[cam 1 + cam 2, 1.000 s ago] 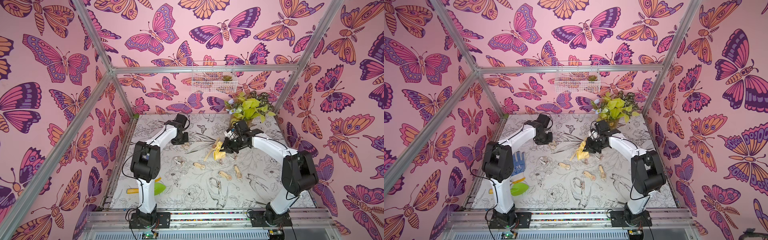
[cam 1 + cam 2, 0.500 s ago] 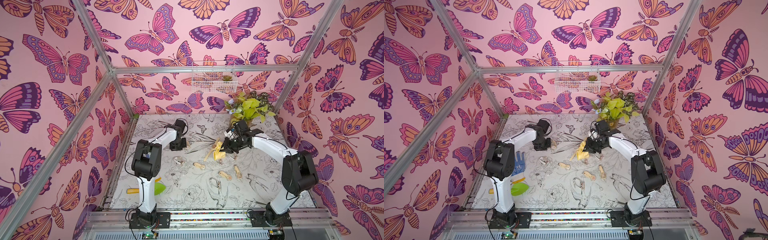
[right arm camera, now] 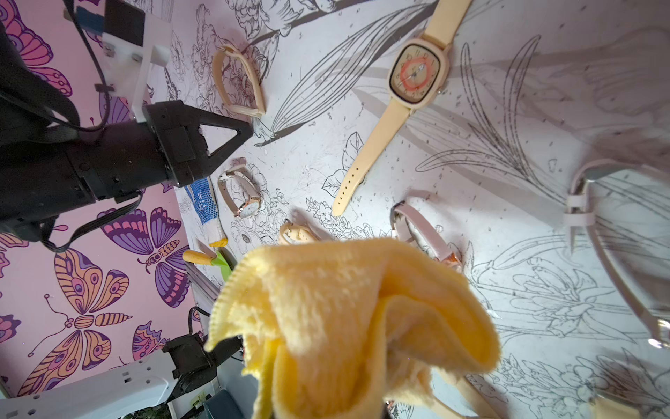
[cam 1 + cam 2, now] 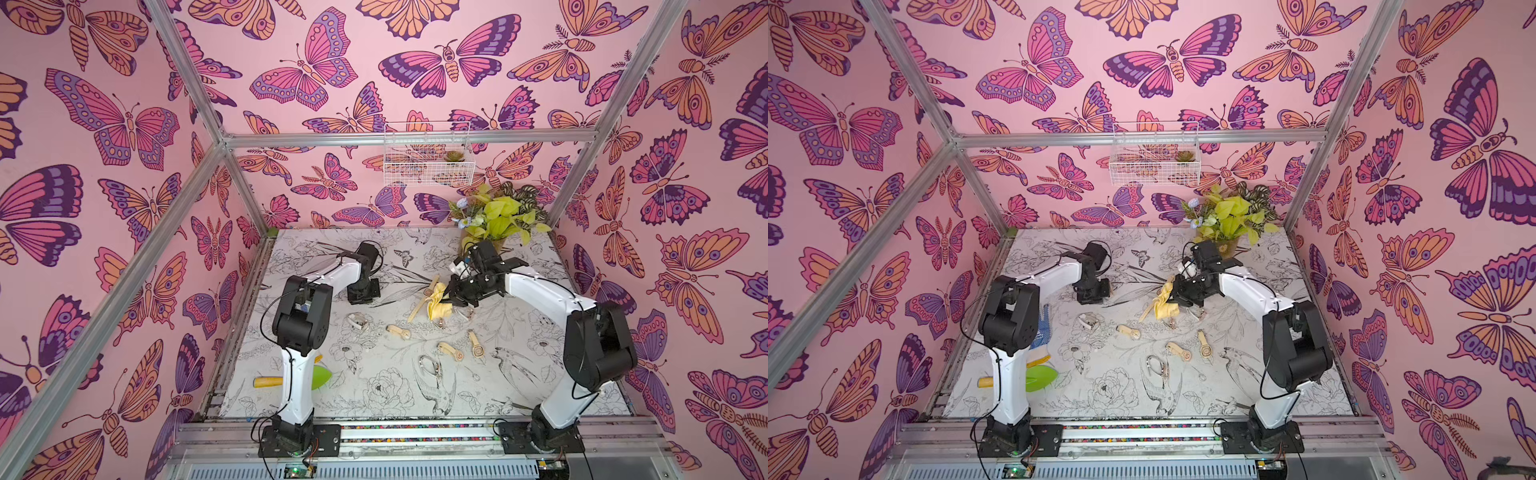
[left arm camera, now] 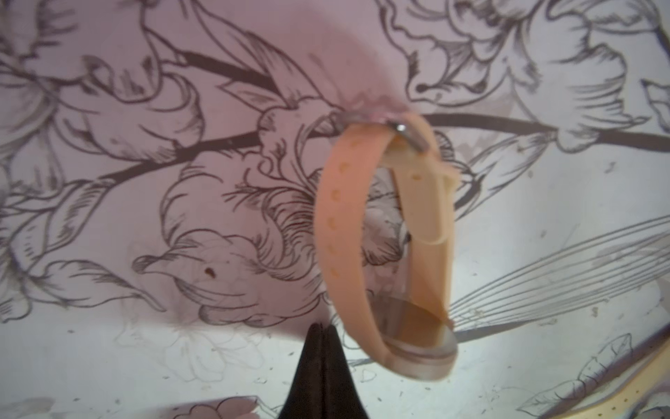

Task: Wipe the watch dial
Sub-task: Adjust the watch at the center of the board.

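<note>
Lying on the worktop (image 3: 482, 119), the cream watch (image 3: 417, 74) shows its dial only in the right wrist view; right gripper (image 4: 448, 296) jaws pinch the yellow cloth (image 3: 344, 326) beside it, left gripper (image 5: 321, 337) jaws pressed together.

- R wrist cam: yellow cloth (image 3: 348, 319) fills the foreground and hides R gripper (image 4: 449, 296) fingers; cloth is cut by the frame edge.
- Same cam: pale-strap watch (image 3: 594, 232) is blurred and runs off frame.
- L wrist cam: I get only the L gripper (image 5: 321, 335) tips. Peach watch (image 5: 384, 235) is blurred, dial facing away.
- Top views: small watches (image 4: 399, 331) too tiny, can't read dials.
- Blue glove (image 4: 1043, 328) partly behind L arm.
</note>
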Robot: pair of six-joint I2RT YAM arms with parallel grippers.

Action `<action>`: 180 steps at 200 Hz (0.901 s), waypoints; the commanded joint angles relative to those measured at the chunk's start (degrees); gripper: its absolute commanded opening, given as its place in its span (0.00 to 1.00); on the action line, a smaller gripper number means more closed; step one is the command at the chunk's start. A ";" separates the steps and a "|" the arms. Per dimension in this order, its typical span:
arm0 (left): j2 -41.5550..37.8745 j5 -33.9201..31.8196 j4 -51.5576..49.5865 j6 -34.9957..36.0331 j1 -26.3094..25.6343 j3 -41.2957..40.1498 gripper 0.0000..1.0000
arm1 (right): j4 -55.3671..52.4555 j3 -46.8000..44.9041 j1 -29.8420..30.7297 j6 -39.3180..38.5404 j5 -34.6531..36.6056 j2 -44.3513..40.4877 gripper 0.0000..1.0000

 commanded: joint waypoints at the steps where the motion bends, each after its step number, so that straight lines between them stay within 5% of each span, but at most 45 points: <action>1: 2.17 0.85 0.33 -1.29 -0.21 1.52 0.00 | -1.34 -0.37 -0.50 -1.43 -0.41 -1.46 0.00; 180: 2.96 5.33 5.07 -1.83 -2.41 3.48 0.00 | -0.91 -1.34 -0.78 -0.94 -0.25 -1.82 0.00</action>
